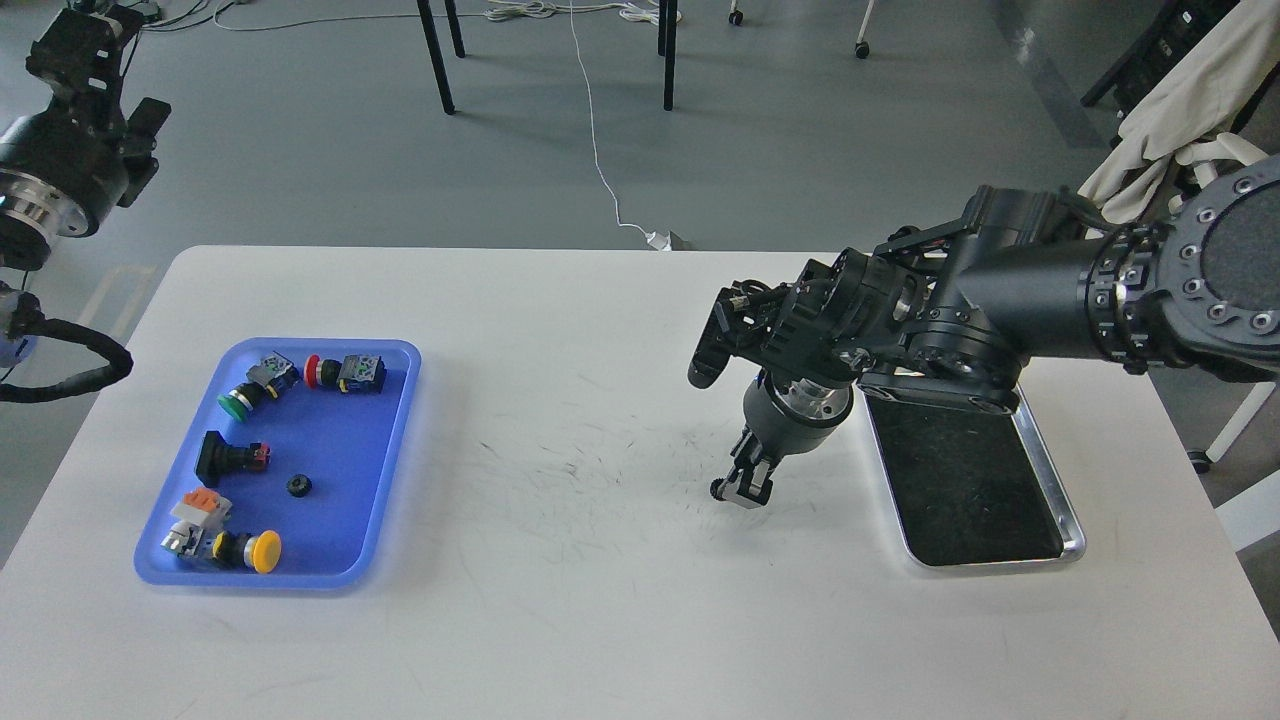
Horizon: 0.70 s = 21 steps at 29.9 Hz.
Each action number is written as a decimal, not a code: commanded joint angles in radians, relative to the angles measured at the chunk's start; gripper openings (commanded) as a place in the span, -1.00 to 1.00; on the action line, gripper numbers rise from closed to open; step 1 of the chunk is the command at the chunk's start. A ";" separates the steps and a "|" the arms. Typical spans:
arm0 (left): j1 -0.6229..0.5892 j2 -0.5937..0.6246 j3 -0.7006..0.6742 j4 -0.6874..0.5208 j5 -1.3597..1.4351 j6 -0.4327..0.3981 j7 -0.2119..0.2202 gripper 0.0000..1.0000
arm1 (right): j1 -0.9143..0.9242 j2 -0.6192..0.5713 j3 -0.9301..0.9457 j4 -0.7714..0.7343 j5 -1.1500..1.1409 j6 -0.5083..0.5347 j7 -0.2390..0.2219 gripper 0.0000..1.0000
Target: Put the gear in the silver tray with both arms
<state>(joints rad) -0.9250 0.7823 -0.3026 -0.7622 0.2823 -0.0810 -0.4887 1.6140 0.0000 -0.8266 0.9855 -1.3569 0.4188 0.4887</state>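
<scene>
A small black gear (718, 489) lies low over the white table, right at the left side of my right gripper (748, 488). The gripper points down, and I cannot tell whether its dark fingers hold the gear. The silver tray (1068, 508) lies to the right of that gripper, with a dark bare bottom; my right arm hides its far end. A second small black gear (299, 485) lies in the blue tray (395, 430). My left gripper (88, 35) is raised off the table at the upper left, its fingers indistinct.
The blue tray also holds several push-button switches with green (235, 402), red (313, 371) and yellow (263, 551) caps. Table legs, a white cable (598, 160) and a chair draped with cloth (1170, 110) stand on the floor behind the table.
</scene>
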 commanded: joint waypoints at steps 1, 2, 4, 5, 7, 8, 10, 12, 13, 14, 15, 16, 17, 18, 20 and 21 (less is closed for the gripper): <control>0.000 0.000 -0.009 0.000 0.002 -0.003 0.000 0.96 | -0.012 0.000 0.000 -0.005 -0.001 0.000 0.000 -0.02; 0.002 0.000 -0.009 0.000 0.002 -0.006 0.000 0.96 | -0.022 0.000 0.000 -0.007 -0.001 0.000 0.000 -0.02; 0.005 0.000 -0.009 0.000 0.000 -0.006 0.000 0.96 | -0.043 0.000 -0.002 -0.010 -0.004 0.000 0.000 -0.02; 0.009 0.000 -0.009 0.000 0.000 -0.006 0.000 0.96 | -0.051 0.000 -0.002 -0.010 -0.005 0.000 0.000 -0.02; 0.015 0.002 -0.010 0.000 0.000 -0.006 0.000 0.96 | -0.066 0.000 -0.002 -0.017 -0.005 0.000 0.000 -0.02; 0.015 0.002 -0.010 0.000 0.002 -0.006 0.000 0.96 | -0.072 0.000 -0.002 -0.022 -0.005 0.000 -0.001 -0.02; 0.017 0.002 -0.010 -0.002 0.000 -0.008 0.000 0.96 | -0.077 0.000 0.000 -0.031 -0.005 0.000 -0.001 -0.02; 0.015 0.006 -0.010 0.000 0.000 -0.008 0.000 0.96 | -0.077 0.000 -0.002 -0.034 -0.005 0.000 -0.001 -0.02; 0.015 0.006 -0.012 -0.002 0.000 -0.008 0.000 0.96 | -0.075 0.000 -0.002 -0.037 -0.005 0.000 -0.001 -0.02; 0.015 0.005 -0.012 -0.002 0.000 -0.008 0.000 0.96 | -0.074 0.000 -0.002 -0.039 -0.005 0.000 0.000 -0.02; 0.015 0.006 -0.013 0.000 0.000 -0.008 0.000 0.96 | -0.072 0.000 -0.002 -0.044 -0.005 0.000 -0.001 -0.02; 0.015 0.005 -0.013 -0.002 0.000 -0.008 0.000 0.96 | -0.074 0.000 0.000 -0.048 -0.005 0.000 -0.001 -0.02; 0.015 0.005 -0.013 -0.002 0.000 -0.008 0.000 0.96 | -0.075 0.000 0.000 -0.050 -0.005 0.000 0.000 -0.02; 0.015 0.006 -0.013 -0.002 0.000 -0.008 0.000 0.96 | -0.075 0.000 0.000 -0.053 -0.005 0.000 -0.001 -0.02; 0.015 0.006 -0.013 0.000 0.002 -0.008 0.000 0.96 | -0.075 0.000 0.004 -0.059 -0.005 0.000 0.000 -0.02; 0.015 0.005 -0.013 -0.002 0.000 -0.008 0.000 0.96 | -0.077 0.000 0.007 -0.065 -0.005 0.000 -0.001 -0.02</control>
<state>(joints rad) -0.9095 0.7878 -0.3159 -0.7638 0.2822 -0.0890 -0.4887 1.5386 0.0000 -0.8260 0.9325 -1.3622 0.4188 0.4879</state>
